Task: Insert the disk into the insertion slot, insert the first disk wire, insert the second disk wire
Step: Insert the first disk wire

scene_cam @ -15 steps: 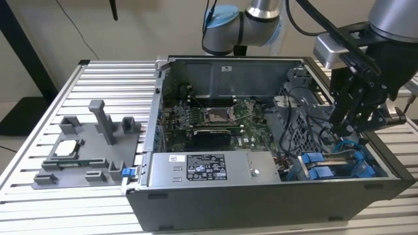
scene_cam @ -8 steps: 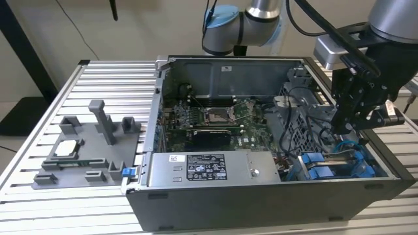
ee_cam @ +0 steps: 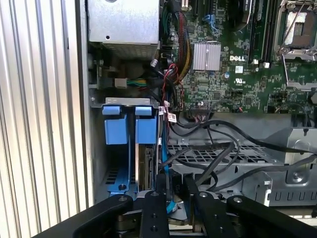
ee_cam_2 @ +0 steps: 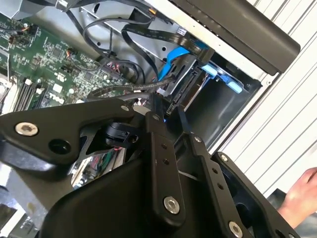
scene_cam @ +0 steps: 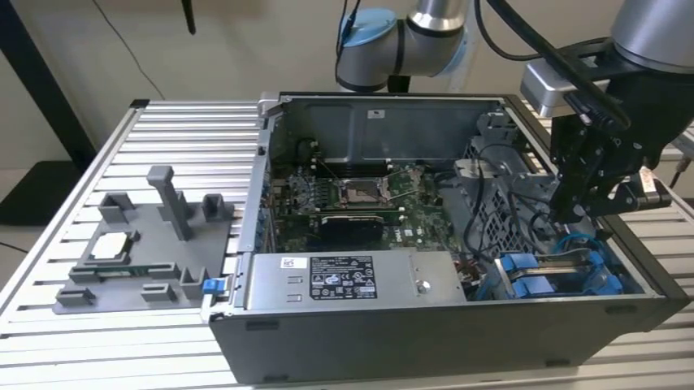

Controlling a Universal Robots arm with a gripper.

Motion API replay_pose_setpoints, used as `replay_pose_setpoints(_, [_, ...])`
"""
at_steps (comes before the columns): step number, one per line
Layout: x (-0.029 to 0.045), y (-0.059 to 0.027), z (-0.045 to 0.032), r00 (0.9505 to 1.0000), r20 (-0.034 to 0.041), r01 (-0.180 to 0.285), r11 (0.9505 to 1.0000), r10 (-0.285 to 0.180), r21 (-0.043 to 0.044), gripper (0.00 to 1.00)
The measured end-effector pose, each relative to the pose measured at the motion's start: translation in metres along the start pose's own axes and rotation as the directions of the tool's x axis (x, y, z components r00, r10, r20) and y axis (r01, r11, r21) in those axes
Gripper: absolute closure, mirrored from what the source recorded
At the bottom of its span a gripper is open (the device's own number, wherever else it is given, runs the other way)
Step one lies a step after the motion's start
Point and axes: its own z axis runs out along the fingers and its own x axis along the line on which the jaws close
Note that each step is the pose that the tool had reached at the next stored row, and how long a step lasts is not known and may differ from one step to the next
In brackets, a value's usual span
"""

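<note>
Disk (ee_cam: 147, 167) mostly hidden in insertion slot (ee_cam: 113, 133)

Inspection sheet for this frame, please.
Surface: slatted table bearing an open computer case.
Job's things: disk seemingly seated in the blue-railed slot.
Clutter: grey fixture on the table; power supply in the case.
Grippers: gripper low over the slot.
Cables: blue wire beside the disk; black cables across the case.
Surroundings: a hand near the table.
</note>
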Motion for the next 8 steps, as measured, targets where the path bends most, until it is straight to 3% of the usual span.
replay_pose_setpoints(8, [-0.0002, 0.0, 0.0001, 1.0, -0.0005, -0.004, 1.0, 0.004, 0.0002, 0.0])
